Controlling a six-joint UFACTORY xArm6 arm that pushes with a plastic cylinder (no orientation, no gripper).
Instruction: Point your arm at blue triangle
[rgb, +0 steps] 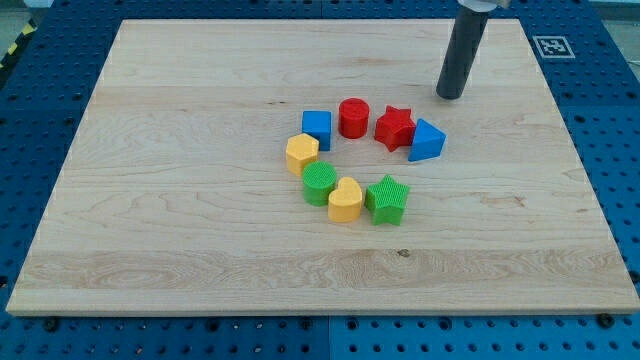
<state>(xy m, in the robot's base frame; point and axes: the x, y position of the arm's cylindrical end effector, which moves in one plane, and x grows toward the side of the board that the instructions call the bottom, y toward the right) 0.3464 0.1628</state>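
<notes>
The blue triangle lies on the wooden board, at the right end of a ring of blocks, touching the red star. My tip is above and slightly right of the blue triangle, with a small gap between them. The dark rod rises from the tip to the view's top edge.
The ring also holds a red cylinder, a blue cube, a yellow hexagon, a green round block, a yellow heart and a green star. The wooden board lies on a blue perforated table.
</notes>
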